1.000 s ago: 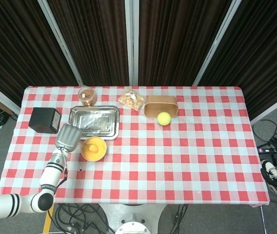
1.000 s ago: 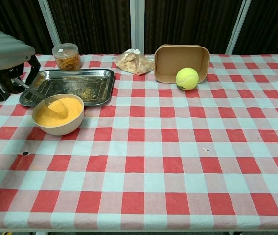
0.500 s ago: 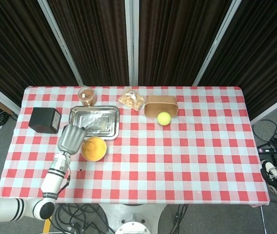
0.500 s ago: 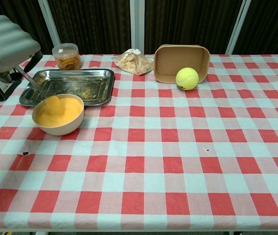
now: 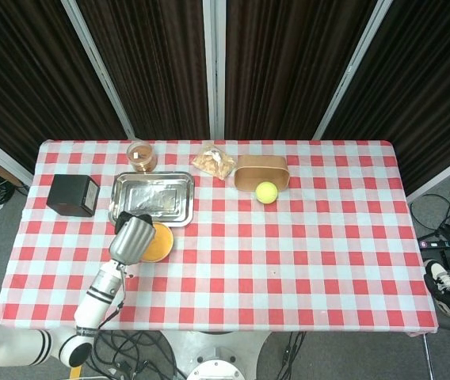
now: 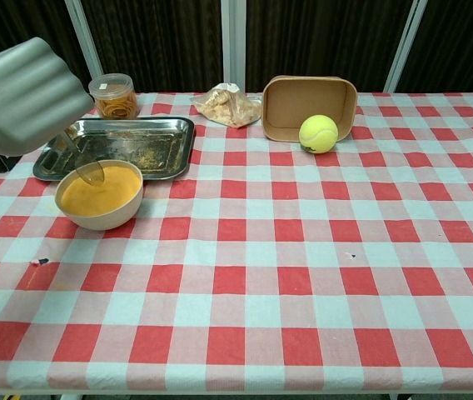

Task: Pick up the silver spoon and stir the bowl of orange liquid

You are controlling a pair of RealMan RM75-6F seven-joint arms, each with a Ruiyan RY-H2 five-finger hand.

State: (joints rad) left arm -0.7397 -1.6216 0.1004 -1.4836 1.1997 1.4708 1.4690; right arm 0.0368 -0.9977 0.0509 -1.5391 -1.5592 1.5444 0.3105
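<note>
A beige bowl [image 6: 100,211] of orange liquid [image 6: 103,189] stands at the table's left, just in front of a metal tray. My left hand [image 6: 22,96] hangs above and left of the bowl and holds the silver spoon [image 6: 82,164] by its handle. The spoon's tip sits at the liquid's surface near the bowl's far-left rim. From the head view, the left hand [image 5: 132,237] covers the left half of the bowl [image 5: 160,242] and hides the spoon. My right hand shows in neither view.
The metal tray [image 6: 163,148] lies behind the bowl, with a black box [image 5: 73,195] to its left. A lidded jar [image 6: 113,97], a snack bag [image 6: 226,106], a brown container [image 6: 310,100] and a tennis ball [image 6: 318,133] line the back.
My left hand has turned and moved up a little, with the spoon's tip staying in roughly the same part of the bowl.
</note>
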